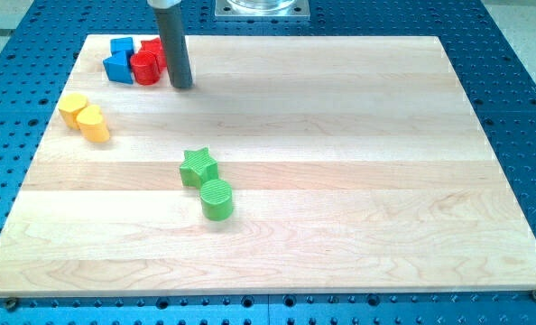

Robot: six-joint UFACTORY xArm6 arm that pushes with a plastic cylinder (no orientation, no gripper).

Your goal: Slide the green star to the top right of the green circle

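Camera view shows the green star [198, 167] lying a little left of the frame's centre on the pale wooden table [340, 135]. It is a bright green block with blunt points and a flat top, and its sides are a darker shade. The green circle [217, 199], a short cylinder with a finely ribbed top, stands just below and slightly right of the star, and the two appear to touch or nearly so.

My tip [181, 87] rests near the upper left of the frame, well apart from both green blocks. It sits just to the right of a red block [148, 64], whose shape I cannot make out clearly. Blue blocks [119, 60] are crowded against the red one's left side. This arm carries no gripper, only the dark rod, so nothing is held.

Two yellow blocks [85, 116] sit close together by the table's left edge, left of and above the star.

All of the table to the right of the green pair is bare wood, as far as its right edge. A broad bare strip also runs above the star towards the top edge. The lower edge lies well below the green circle.
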